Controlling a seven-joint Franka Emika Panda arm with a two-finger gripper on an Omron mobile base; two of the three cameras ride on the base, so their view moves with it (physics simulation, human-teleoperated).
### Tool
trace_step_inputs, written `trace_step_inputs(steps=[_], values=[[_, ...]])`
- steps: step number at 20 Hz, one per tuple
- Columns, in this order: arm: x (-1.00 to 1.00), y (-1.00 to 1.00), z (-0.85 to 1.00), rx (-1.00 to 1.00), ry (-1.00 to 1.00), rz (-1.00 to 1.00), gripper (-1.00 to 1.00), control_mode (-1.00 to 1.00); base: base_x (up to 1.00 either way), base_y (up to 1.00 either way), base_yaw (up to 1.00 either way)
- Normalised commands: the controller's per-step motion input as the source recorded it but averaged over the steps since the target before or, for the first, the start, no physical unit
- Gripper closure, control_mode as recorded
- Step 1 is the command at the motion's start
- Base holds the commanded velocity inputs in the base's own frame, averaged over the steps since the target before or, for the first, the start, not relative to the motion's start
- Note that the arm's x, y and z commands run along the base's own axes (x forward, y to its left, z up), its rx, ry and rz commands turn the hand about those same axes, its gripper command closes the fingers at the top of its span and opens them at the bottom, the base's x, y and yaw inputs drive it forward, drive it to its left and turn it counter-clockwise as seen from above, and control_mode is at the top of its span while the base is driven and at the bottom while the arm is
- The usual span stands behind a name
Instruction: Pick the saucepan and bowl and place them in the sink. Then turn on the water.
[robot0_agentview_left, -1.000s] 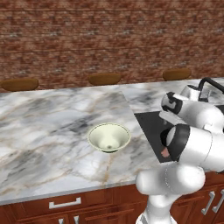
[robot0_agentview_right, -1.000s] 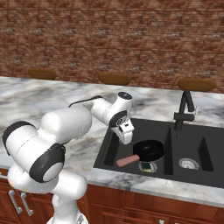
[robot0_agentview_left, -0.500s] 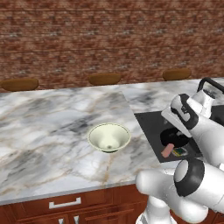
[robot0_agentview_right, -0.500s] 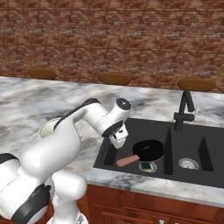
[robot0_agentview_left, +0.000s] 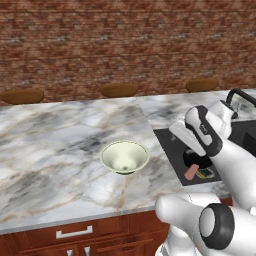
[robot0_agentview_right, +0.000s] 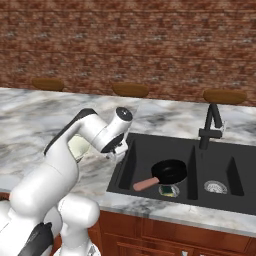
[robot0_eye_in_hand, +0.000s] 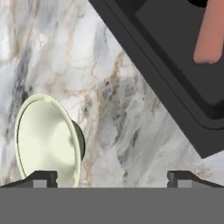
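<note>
The saucepan (robot0_agentview_right: 170, 171) lies in the left basin of the sink (robot0_agentview_right: 150, 145), at the lower middle of the right base view, its pink handle pointing toward the lower left. The bowl (robot0_agentview_left: 124, 157) stands upright on the marble bench (robot0_agentview_left: 60, 145), left of centre in the left base view and apart from the sink's edge. No blue stream falls from the faucet (robot0_agentview_right: 210, 126), so the water looks to be off.

The gripper (robot0_eye_in_hand: 111, 177) hangs over the bench between bowl and sink. In the hand view its two finger tips sit far apart at the bottom corners, so it stands wide and carries nothing. The bowl sits at the lower left of that view, its rim just beside the left tip (robot0_eye_in_hand: 41, 178).

By my judgement the bowl is the step in hand, and the risks lie there. The bowl is off to one side of the gripper's centre line; a descent without correcting sideways could drive a finger onto the rim and tip or shove the bowl across the smooth marble. Its narrow base makes it easy to topple. A pinch on the sloping wall could slip during the lift. On the carry, the bowl could land on the saucepan or its handle and end up tilted.
</note>
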Motion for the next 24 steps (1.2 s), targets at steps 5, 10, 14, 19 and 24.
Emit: trace_step_inputs(steps=[5, 10, 14, 19, 24], values=[[0.0, 0.66, 0.04, 0.0, -0.01, 0.12, -1.0, -1.0, 0.0, 0.0, 0.0], [-0.07, 0.65, 0.0, 0.0, 0.0, 0.14, -1.0, -1.0, 0.0, 0.0, 0.0], [-0.06, 0.47, 0.0, 0.0, -0.01, 0.14, -1.0, -1.0, 0.0, 0.0, 0.0], [0.05, 0.15, 0.0, 0.0, -0.07, 0.04, -1.0, -1.0, 0.0, 0.0, 0.0], [0.15, 0.0, -0.11, 0.0, -0.12, 0.0, -1.0, -1.0, 0.0, 0.0, 0.0]])
